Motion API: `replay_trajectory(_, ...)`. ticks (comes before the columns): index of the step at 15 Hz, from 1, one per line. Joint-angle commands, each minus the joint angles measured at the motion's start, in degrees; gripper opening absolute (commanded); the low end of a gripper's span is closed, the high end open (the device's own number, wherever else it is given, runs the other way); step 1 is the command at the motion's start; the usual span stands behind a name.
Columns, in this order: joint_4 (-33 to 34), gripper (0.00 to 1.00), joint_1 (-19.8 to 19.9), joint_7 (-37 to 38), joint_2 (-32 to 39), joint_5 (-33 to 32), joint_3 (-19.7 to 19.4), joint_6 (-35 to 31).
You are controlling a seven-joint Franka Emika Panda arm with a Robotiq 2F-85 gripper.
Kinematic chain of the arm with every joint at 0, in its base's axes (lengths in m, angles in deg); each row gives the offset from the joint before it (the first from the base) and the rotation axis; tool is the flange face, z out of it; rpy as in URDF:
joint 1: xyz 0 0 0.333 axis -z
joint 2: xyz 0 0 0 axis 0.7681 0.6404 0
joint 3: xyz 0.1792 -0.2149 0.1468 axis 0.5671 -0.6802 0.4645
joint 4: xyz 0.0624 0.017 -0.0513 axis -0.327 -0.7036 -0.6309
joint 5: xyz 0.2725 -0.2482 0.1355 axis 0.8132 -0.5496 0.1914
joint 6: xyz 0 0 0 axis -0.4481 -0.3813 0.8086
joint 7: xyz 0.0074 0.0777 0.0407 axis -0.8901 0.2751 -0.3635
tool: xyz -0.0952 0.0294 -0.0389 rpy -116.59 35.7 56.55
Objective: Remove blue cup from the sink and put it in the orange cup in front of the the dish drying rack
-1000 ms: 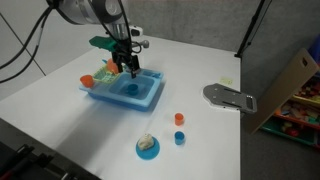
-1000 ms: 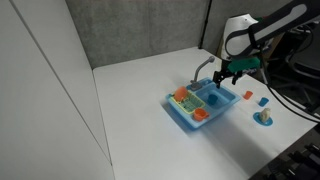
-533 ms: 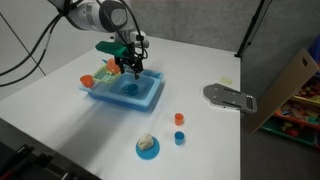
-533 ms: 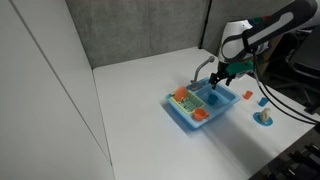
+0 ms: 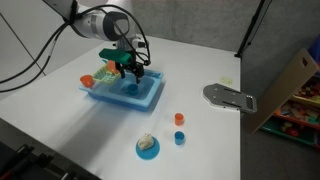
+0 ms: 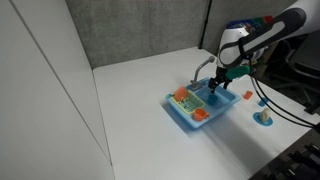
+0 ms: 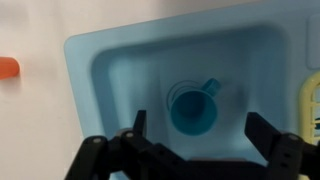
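In the basin of the one light-blue sink [image 5: 140,103] on the white tabletop [image 5: 60,120], one blue cup [image 7: 195,108] sits upright. The single pincer [image 7: 195,122] hangs over it, spread wide, a finger to each side. One orange cup [image 6: 200,115] stands by the rack end. Well apart stand one tiny orange-red cup [image 5: 179,119] and one tiny blue cup [image 5: 179,138].

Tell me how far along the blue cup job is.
Nothing is finished yet: the blue cup sits in the sink basin. In hand: the gripper hovers above it, jaws spread wide. Left: grasp the cup, lift it out and drop it into the orange cup.
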Motion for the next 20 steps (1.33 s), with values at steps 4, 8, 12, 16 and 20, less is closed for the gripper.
replay_trajectory(4,1.53,1.00,-0.11,-0.67,3.15,0.07,0.24,-5.16)
replay_trajectory(8,1.55,1.00,-0.19,-0.71,4.54,0.29,0.43,-7.73)
replay_trajectory(12,1.87,1.00,-0.27,-0.69,5.97,0.24,0.47,-9.35)
replay_trajectory(16,2.21,1.00,-0.43,-0.47,7.06,0.14,0.30,-10.19)
replay_trajectory(20,3.19,1.00,-0.64,-0.19,8.46,0.08,0.12,-10.20)
